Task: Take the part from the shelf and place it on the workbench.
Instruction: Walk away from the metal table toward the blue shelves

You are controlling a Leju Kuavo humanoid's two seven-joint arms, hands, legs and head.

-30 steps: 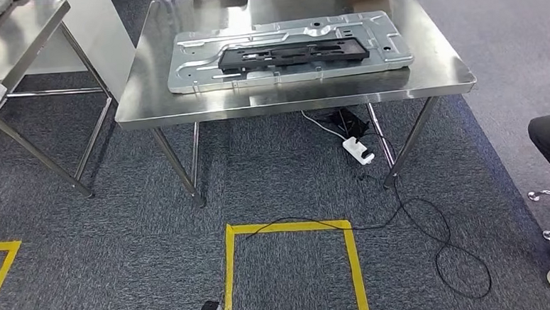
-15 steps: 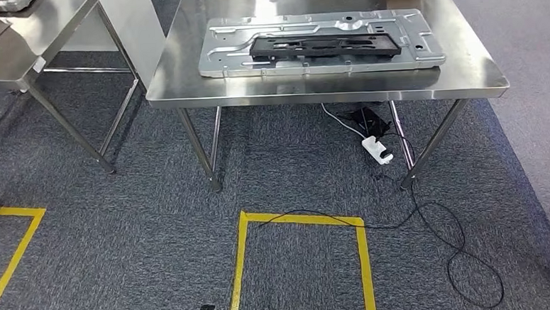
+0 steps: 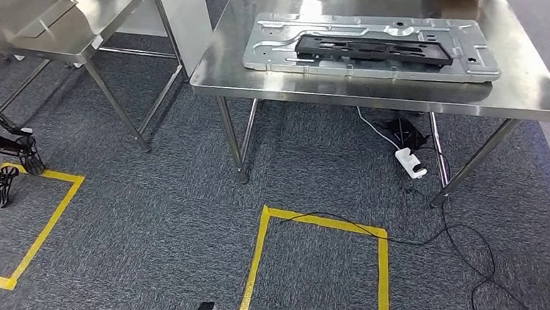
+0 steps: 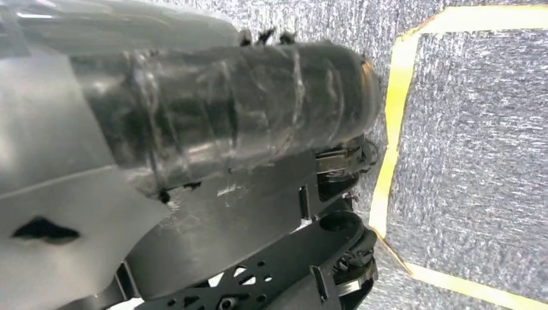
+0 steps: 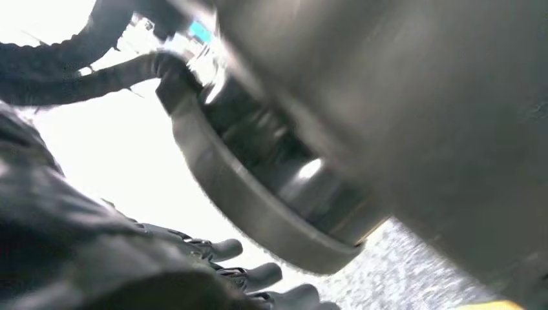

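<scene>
**Head view.** A stainless-steel counter carries a silver stamped sheet-metal plate. On the plate, lying flat and lengthwise, rests a black plastic frame. This is judged to be the task's part, already on the workbench. No shelf can be made out. A second steel counter stands well apart at the robot's left. On the carpet lie a yellow tape square, a white power strip under the counter, and a black cable trailing from it.

**Left wrist view.** The left hand appears as a black taped housing and black finger parts, with some grey cover at the left. Whether its fingers are released or clenched cannot be told.

**Right wrist view.** The right hand is smeared by blur. Its dark fingers lie extended side by side with nothing between them, so it is judged released and empty.

**Handling (judgement).**
- The frame looks long, thin and light, and stiff along its length though likely to twist.
- Its openwork ribs could catch a fingertip or crack under a hard pinch.
- Smooth plastic on bare metal should slide easily, so a push could shift it.
- The best hold would be across a long edge near mid-length, or one hand toward each end, keeping it level.
- The plate beneath looks heavier, with sharp edges, and is better left alone.
</scene>
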